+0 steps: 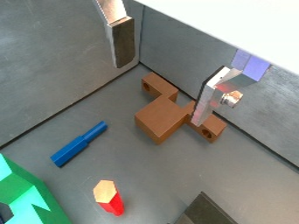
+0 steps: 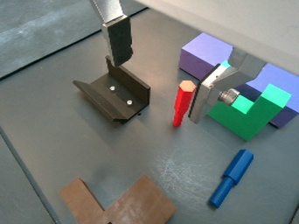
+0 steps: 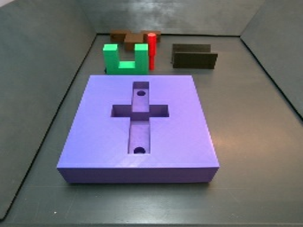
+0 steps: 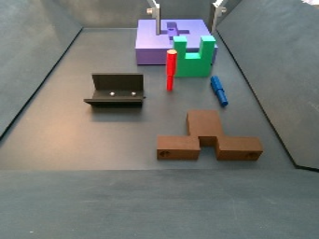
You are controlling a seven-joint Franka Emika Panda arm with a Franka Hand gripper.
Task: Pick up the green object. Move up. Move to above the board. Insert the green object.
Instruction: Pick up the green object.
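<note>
The floor is flat, dark grey and smooth, with grey walls around it. The gripper hangs high up in the air, and its two flat silver fingers with dark pads are wide apart with nothing between them. Down below the gripper and a little off to one side sits the bright green U-shaped block with two prongs pointing up. It stands on the floor and nothing holds it. A thin red peg stands up just beside the green block, right under the open fingers in a wrist view. The big flat purple board with a cross-shaped dip and two small round holes lies just past the green block, a bit farther from the gripper. A dark L-shaped fixture stands under the gripper on the other side of the red peg. A blue stick lies near the green block, and a brown T-shaped block lies well away from it. The pick-up has not started, I think. When the gripper goes down, a finger could hit the red peg and knock it over, because the peg is so close to the green block. The fingers could also land on top of a prong, not around it, and push the block sideways.
</note>
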